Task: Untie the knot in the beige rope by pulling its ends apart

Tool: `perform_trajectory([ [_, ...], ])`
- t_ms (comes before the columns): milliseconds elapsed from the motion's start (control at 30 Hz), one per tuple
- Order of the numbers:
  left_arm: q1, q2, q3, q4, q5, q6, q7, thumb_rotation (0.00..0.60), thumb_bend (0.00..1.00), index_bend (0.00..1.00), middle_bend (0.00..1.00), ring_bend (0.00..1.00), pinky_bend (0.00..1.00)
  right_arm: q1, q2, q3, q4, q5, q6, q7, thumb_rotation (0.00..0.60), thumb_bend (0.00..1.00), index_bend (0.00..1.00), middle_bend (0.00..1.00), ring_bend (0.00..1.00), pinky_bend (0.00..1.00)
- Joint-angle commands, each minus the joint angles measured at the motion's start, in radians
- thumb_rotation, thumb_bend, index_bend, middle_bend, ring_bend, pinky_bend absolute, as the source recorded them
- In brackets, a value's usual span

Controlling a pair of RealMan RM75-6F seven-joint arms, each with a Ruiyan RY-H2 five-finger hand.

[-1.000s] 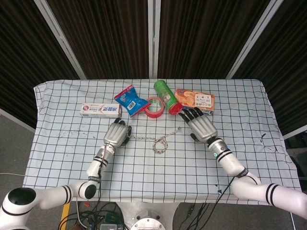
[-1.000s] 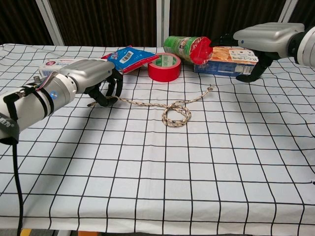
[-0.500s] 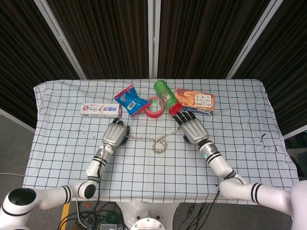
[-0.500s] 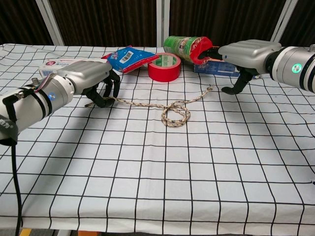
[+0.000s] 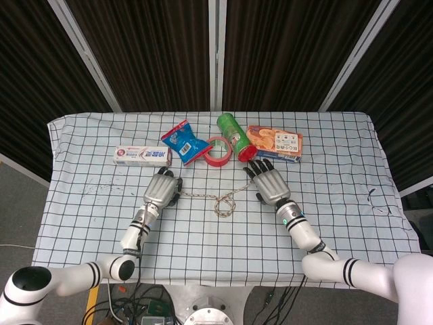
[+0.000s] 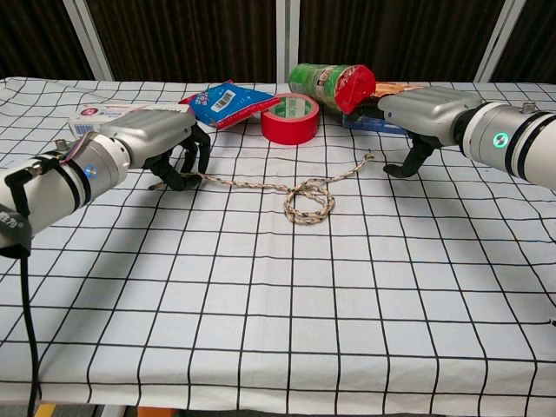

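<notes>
Left robot hand (image 6: 165,143) grips the rope (image 6: 300,193) end, its tip sticking out past the hand; right robot hand (image 6: 417,117) hovers open beside the free end.

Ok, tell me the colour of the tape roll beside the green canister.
Red: the roll of tape shows best in the chest view.

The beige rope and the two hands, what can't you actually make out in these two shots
- Rope left end: head view, hidden under left hand; grip uncertain.
- Right hand fingertips: head view, seen from above, contact with rope's right end unclear.
- Knot structure: too small in head view.
</notes>
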State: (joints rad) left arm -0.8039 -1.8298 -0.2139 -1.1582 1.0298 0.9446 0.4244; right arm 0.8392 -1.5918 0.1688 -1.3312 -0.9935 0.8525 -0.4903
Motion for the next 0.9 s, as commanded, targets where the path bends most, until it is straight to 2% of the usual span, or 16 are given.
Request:
perform_trajectory([
  [33,0.0,0.0,0.0,0.001,0.001,-0.003,-0.003,0.6,0.37,0.52,0.63,0.28,0.16,0.008,-0.009,0.002,0.015,0.003,-0.007,0.003,0.6,0.32,0.16,0.01,0.0,0.0],
  [567,-0.002,0.007,0.003,0.009,0.021,-0.018,-0.025,0.6,0.37,0.52,0.63,0.28,0.16,0.048,-0.033,0.001,0.075,0.027,-0.057,0.001,0.6,0.32,0.28,0.01,0.0,0.0],
  [900,-0.002,0.011,0.001,0.009,0.02,-0.022,-0.029,0.6,0.37,0.52,0.63,0.28,0.16,0.062,-0.059,0.001,0.112,0.05,-0.064,-0.006,0.6,0.32,0.31,0.02,0.0,0.0],
])
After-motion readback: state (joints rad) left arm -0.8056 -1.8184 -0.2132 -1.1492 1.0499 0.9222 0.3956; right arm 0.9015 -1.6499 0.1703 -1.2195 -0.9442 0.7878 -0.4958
